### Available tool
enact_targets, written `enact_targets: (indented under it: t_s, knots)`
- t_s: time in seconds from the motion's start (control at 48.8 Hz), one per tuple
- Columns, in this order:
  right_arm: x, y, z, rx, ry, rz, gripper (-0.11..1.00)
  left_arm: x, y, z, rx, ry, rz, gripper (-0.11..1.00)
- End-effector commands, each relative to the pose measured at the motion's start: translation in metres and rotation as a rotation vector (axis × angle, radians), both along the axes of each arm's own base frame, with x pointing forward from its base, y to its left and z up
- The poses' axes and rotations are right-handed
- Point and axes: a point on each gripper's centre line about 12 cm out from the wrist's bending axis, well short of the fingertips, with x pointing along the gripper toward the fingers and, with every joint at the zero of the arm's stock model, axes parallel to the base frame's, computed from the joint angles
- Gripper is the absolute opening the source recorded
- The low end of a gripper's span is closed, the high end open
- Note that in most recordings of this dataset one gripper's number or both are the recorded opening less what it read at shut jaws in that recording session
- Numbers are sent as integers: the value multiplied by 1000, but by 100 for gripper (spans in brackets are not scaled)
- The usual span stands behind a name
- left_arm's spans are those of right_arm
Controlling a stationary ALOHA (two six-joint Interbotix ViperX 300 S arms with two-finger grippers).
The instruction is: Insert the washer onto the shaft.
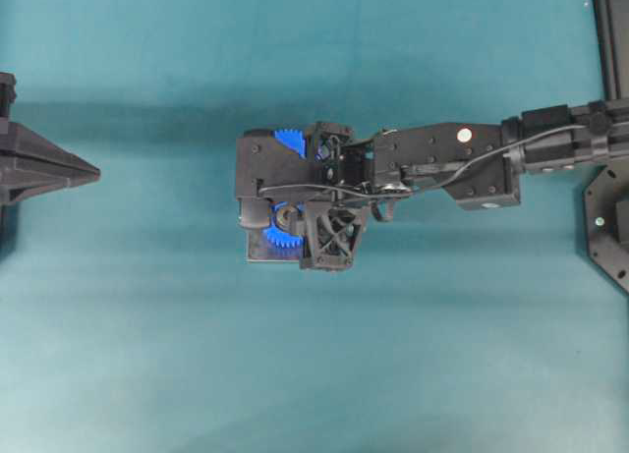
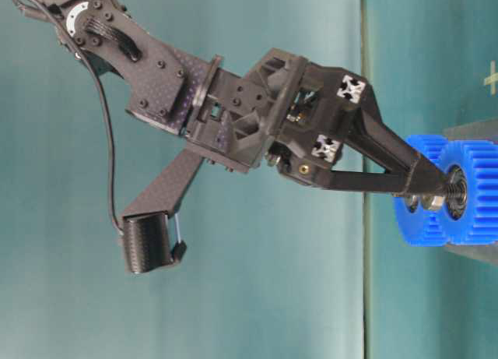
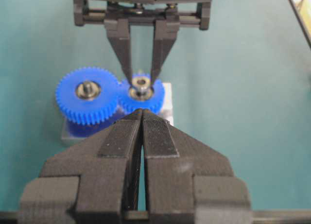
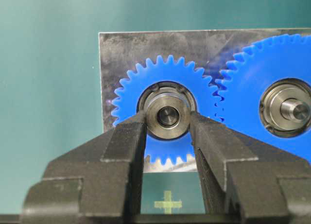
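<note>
1. Though it is small, the washer [image 4: 167, 118] looks a stiff metal ring, light and probably slick at its rim; it sits at the hub of the smaller blue gear [image 4: 165, 116], over the shaft [image 4: 168, 117], whose end shows through its hole.
2. Its thin outer edge seems the only place to take it, on opposite sides, and a tilt could jam it on the shaft.
3. That is where the right tool [image 4: 167, 124] has it: the two fingers [image 4: 127, 136] press the ring's rim from either side.
4. A larger blue gear [image 4: 279, 105] meshes beside it, both on a grey plate [image 4: 109, 63] on the teal bench [image 1: 147, 325].
5. Well apart, the left tool [image 3: 142, 131] is clenched on nothing.
</note>
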Motion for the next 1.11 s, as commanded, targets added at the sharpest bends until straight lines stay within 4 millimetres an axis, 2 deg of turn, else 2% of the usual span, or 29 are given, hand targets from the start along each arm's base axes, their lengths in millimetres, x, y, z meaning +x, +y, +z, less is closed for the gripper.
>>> enact_targets:
  t_s: [0.0, 0.512, 0.574, 0.676, 0.738, 1.086]
  knots:
    - [5, -1, 16, -5, -46, 6, 33, 2, 0, 10, 1, -26, 0, 1]
    - [5, -3, 16, 1, -44, -9, 34, 2, 0, 11, 1, -28, 0, 1]
    - [6, -3, 18, -1, -51, -7, 42, 2, 0, 11, 0, -28, 0, 1]
    - [6, -3, 24, -3, -68, -3, 74, 2, 0, 13, -2, -32, -1, 1]
    - [4, -3, 27, -4, -74, -2, 87, 2, -1, 13, -11, -35, -2, 1]
    - [-7, -3, 42, -3, -103, -3, 85, 0, -1, 13, -24, -38, 2, 1]
